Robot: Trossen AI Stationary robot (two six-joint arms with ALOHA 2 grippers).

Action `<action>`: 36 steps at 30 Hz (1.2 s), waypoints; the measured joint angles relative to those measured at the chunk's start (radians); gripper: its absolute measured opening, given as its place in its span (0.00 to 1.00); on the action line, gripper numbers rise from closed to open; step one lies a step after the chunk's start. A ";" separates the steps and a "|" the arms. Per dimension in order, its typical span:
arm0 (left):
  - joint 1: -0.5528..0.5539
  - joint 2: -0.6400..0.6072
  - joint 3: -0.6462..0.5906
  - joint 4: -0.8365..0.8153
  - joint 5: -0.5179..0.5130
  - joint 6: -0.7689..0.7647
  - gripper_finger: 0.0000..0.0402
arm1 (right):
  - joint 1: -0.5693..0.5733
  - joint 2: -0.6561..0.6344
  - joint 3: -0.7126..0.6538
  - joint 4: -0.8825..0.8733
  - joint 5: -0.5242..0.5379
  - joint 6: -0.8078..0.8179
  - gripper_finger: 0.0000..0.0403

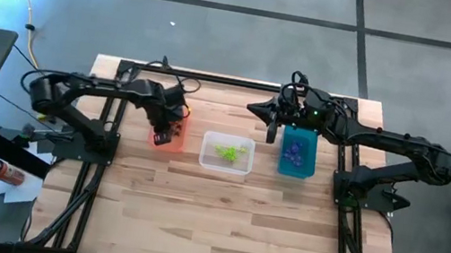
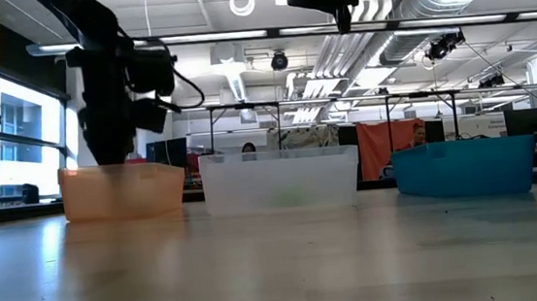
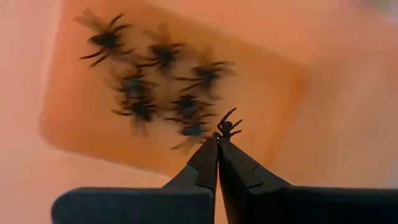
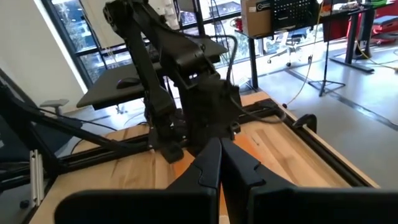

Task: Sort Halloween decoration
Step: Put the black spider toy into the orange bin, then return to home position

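My left gripper [image 3: 217, 140] points down into the orange bin [image 1: 177, 143] at the table's far left. It is shut on a tiny black spider trinket [image 3: 227, 126]. Several more black spiders [image 3: 163, 93] lie on the floor of that bin. Lime green trinkets [image 1: 229, 152] lie in the clear bin [image 1: 224, 168] at the middle, and purple ones [image 1: 296, 153] in the teal bin [image 1: 310, 165] on the right. My right gripper [image 1: 253, 109] is shut and empty, level and high up by the teal bin's far end, pointing toward the left arm. My left gripper pinches the black spider by one end [image 3: 224, 134] at the very tips of its two fingers. The fingers come from above, pointing down. The spider sticks out past the fingertips, its legs spread, over the orange bin's floor; whether it touches the floor cannot be told.
The three bins stand in a row across the far half of the wooden table [image 1: 228, 227], whose near half is bare wood. In the low view the orange bin [image 2: 123, 190], the clear bin [image 2: 279, 181] and the teal bin [image 2: 465, 167] stand side by side.
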 joint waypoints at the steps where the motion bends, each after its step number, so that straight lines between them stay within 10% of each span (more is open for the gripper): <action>1: 0.000 0.019 0.000 0.004 -0.026 0.001 0.00 | 0.000 0.000 0.000 0.000 0.002 -0.001 0.00; 13: 0.002 0.082 0.000 0.029 -0.055 0.012 0.03 | 0.000 0.000 0.000 0.000 0.059 -0.003 0.00; 27: 0.014 0.065 0.228 -0.246 0.037 -0.022 0.41 | 0.000 -0.011 0.000 -0.007 0.045 -0.073 0.00; 36: -0.023 -0.269 0.264 0.166 0.096 -0.201 0.14 | -0.014 -0.133 0.000 -0.152 0.020 -0.120 0.00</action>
